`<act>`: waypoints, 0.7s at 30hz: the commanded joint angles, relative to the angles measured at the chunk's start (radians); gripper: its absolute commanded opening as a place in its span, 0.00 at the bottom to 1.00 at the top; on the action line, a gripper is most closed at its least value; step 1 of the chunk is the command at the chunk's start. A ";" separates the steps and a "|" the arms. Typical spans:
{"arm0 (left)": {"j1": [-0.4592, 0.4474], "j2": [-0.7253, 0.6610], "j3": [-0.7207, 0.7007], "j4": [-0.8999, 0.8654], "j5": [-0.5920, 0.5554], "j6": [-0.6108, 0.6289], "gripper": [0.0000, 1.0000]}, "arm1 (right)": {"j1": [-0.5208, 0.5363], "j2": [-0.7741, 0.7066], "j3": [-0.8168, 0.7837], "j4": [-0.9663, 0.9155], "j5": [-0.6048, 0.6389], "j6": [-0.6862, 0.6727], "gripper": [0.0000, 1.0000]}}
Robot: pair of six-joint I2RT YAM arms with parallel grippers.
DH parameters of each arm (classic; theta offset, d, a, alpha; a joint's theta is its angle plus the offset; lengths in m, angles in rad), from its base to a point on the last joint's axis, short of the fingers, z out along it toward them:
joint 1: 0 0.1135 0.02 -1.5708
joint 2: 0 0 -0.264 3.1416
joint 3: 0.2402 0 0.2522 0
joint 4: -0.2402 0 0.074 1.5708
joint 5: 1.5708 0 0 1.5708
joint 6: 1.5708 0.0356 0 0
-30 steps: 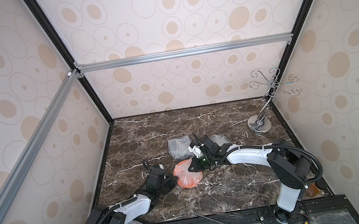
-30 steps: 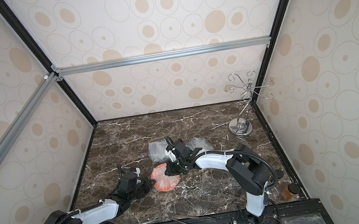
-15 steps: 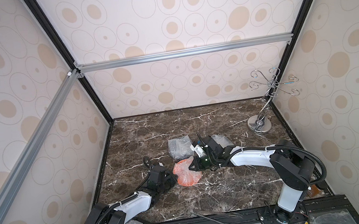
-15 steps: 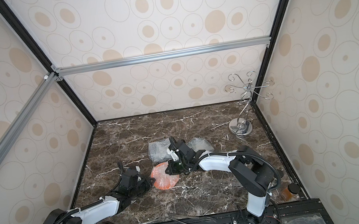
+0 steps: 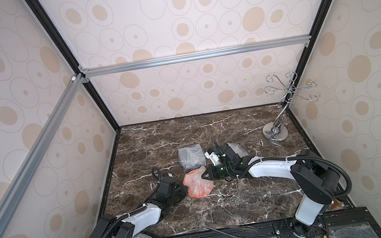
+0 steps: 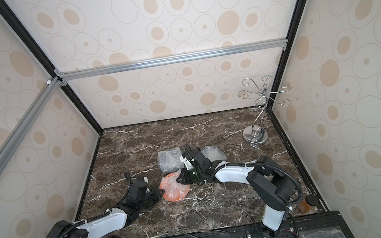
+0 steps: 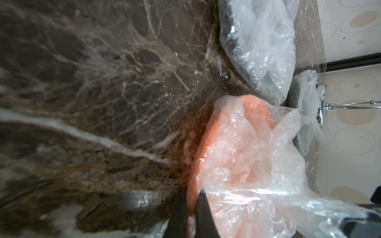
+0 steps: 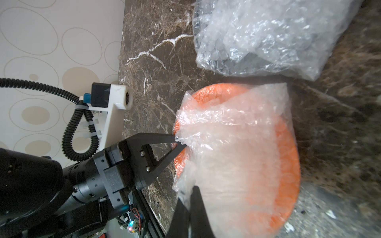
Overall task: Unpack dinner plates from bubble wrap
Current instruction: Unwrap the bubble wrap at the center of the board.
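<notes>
Left gripper (image 5: 186, 189) is pinching the orange plate (image 5: 201, 192) at its nine o'clock rim; right gripper (image 8: 190, 204) is pinching its bubble wrap (image 8: 237, 127) at one o'clock; two other bundles (image 6: 169, 162) (image 6: 214, 156) are lying at twelve and one o'clock beyond.

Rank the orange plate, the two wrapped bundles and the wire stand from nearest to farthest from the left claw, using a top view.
1. The orange plate, rim pinched in the left claw.
2. The dark wrapped bundle, just behind the plate.
3. The pale wrapped bundle, farther right, partly behind the right arm.
4. The wire stand, back right corner.
</notes>
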 commanded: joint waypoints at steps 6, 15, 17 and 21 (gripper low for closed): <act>-0.009 0.011 -0.051 -0.150 -0.062 0.017 0.00 | 0.001 -0.077 0.063 0.057 -0.073 -0.050 0.05; -0.010 -0.026 -0.044 -0.139 -0.054 0.007 0.00 | 0.082 0.024 0.320 -0.430 0.064 -0.321 0.47; -0.010 -0.038 -0.045 -0.146 -0.055 0.007 0.00 | 0.092 0.048 0.367 -0.511 0.096 -0.362 0.51; -0.011 -0.063 -0.052 -0.149 -0.057 0.006 0.00 | 0.105 0.099 0.454 -0.667 0.181 -0.433 0.53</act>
